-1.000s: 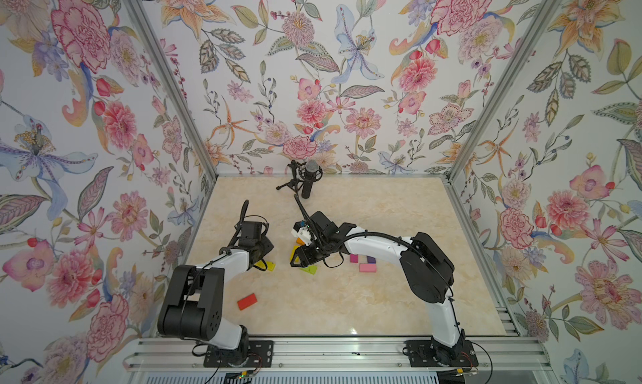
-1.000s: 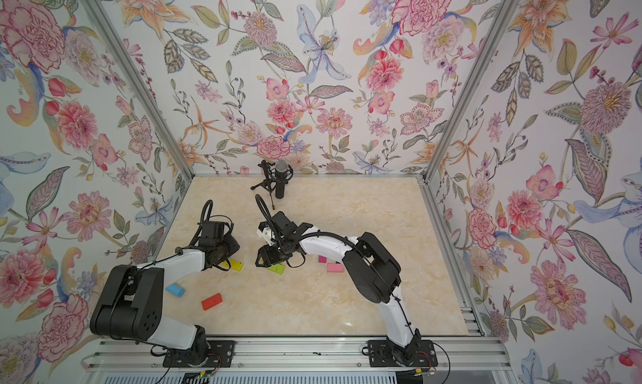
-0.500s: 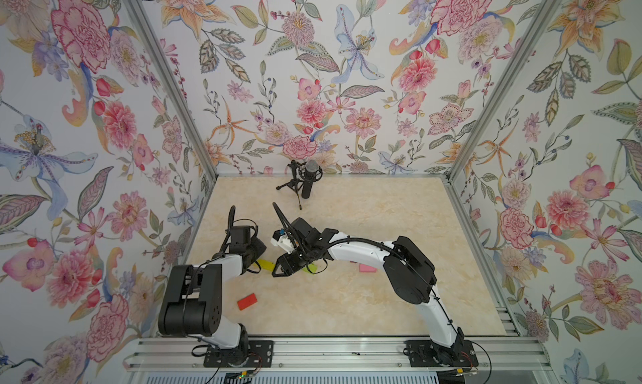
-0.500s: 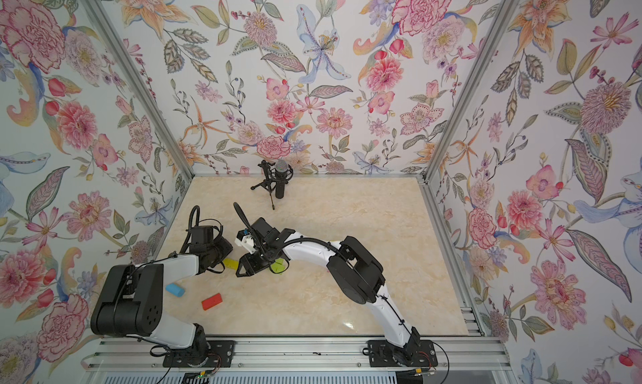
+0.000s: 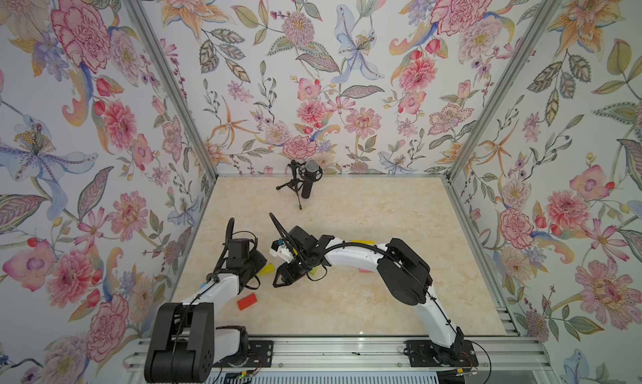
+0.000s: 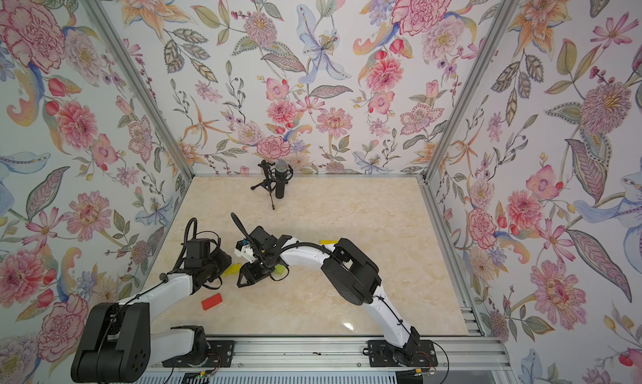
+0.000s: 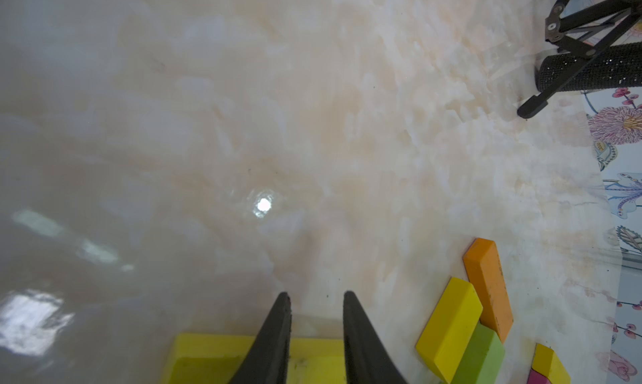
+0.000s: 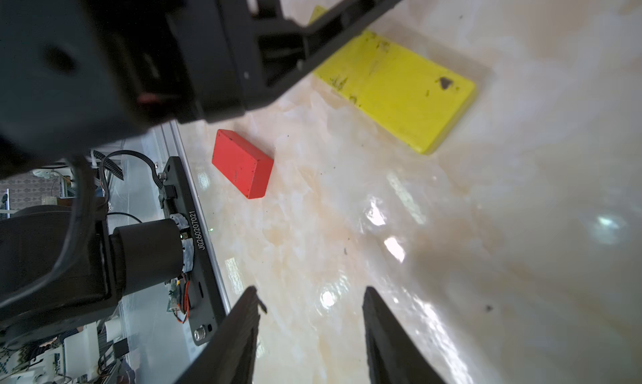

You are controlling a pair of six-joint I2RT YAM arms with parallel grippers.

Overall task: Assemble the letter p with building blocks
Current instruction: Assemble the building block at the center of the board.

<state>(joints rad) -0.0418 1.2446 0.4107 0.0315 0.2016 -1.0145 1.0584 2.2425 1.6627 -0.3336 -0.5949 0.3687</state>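
Observation:
A long yellow block [image 7: 208, 358] [image 8: 399, 90] lies flat on the table. My left gripper [image 7: 316, 295] stands over one end of it, jaws a little apart, yellow and bare table showing between the fingers. In both top views the block [image 5: 268, 268] [image 6: 232, 269] peeks out beside that wrist. My right gripper [image 8: 309, 292] [image 5: 278, 283] hangs open over bare table just right of it, holding nothing. A red block [image 8: 243, 163] [image 5: 247, 301] lies alone nearer the front. Orange [image 7: 488, 285], yellow [image 7: 448, 326] and lime green [image 7: 481, 358] blocks sit clustered, mostly under the right arm.
A black microphone on a small tripod [image 5: 307, 181] [image 7: 590, 69] stands at the back of the table. Flowered walls close in three sides, and a metal rail [image 5: 347, 351] carrying both arm bases runs along the front. The two wrists are close together.
My right gripper has swung left and towards the front, away from the block cluster. The left gripper has drawn back slightly over the yellow block, and its jaws have narrowed.

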